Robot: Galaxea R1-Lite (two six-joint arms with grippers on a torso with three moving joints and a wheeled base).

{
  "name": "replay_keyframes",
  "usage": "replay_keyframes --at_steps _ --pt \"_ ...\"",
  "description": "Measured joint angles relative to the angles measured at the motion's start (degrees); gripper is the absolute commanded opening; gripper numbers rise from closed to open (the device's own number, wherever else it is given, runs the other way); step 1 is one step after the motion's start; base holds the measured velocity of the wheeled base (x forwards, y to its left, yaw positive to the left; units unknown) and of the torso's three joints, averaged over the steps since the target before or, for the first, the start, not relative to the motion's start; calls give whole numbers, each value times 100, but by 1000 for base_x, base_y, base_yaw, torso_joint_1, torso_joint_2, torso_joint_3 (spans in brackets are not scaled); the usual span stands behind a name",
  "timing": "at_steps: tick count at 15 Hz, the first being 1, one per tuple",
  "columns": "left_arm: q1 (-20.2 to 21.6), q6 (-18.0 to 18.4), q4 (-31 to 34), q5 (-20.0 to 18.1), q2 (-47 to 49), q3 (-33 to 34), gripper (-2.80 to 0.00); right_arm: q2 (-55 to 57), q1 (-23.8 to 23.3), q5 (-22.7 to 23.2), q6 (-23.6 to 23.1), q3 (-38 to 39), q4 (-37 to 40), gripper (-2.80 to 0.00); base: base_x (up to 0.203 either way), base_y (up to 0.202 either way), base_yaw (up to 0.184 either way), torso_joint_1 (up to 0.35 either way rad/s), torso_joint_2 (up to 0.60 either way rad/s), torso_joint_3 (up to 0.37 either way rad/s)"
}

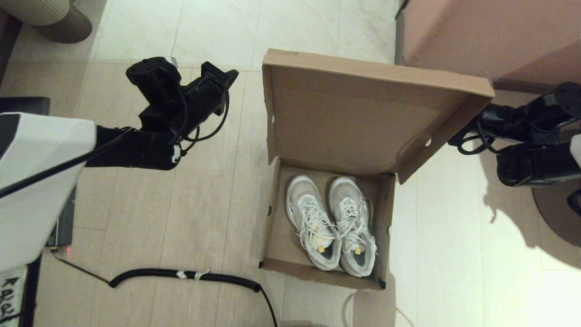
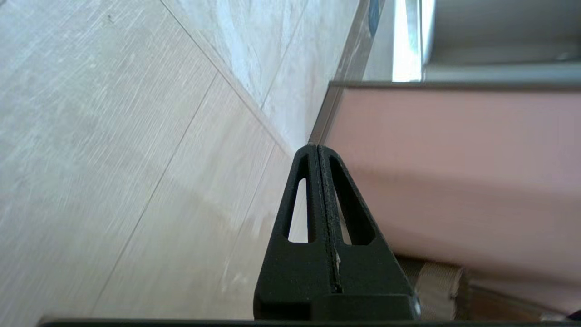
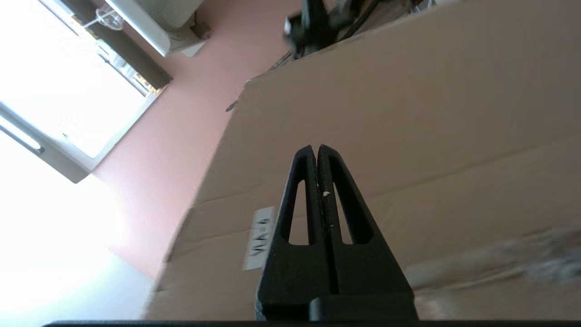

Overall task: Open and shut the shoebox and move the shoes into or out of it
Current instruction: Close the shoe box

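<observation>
Floor (image 1: 136,218): pale wood-look planks and light tiles; carries everything here.
Wall (image 1: 490,32): big pinkish wall, far right, behind the box lid.
Shoebox (image 1: 272,245): large plain brown cardboard box on the floor, centre; hinged lid (image 1: 358,118) raised and leaning back; small white label sticker (image 3: 258,236) on its outer face.
Shoes (image 1: 331,225): 2 white and light-grey mesh sneakers, white laces, small yellow tags; side by side inside the box, toes toward the lid.
Cable (image 1: 190,275): black coiled cable on the floor, left of the box.
Left hand (image 2: 316,147): raised, well left of the box; fingers pressed together, holding nothing.
Right hand (image 3: 316,147): by the lid's outer face, right of the box; fingers together, holding nothing.
</observation>
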Motion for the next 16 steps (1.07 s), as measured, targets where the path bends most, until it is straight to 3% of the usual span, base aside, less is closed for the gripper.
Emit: replay_keyframes --at_steps 2,5,9,13,16 --pt "-128 -286 61 -319 391 -510 -280 -276 35 2 -34 488 0 -280 0 0 0 0 0 0" --pt "-599 -563 -305 -1014 792 -696 -280 -811 61 9 -138 1558 2 -280 0 0 0 0 0 0" --pt "-944 -596 -725 -939 929 -625 -280 -1627 107 88 -238 3056 0 -280 0 0 0 0 0 0" --pt "-1007 -599 -1205 -864 594 260 -280 -2351 170 95 -759 4430 0 -280 0 0 0 0 0 0" --pt "-1044 -584 -1754 -945 115 1521 -280 -2872 215 77 -1454 5280 1 -280 0 0 0 0 0 0"
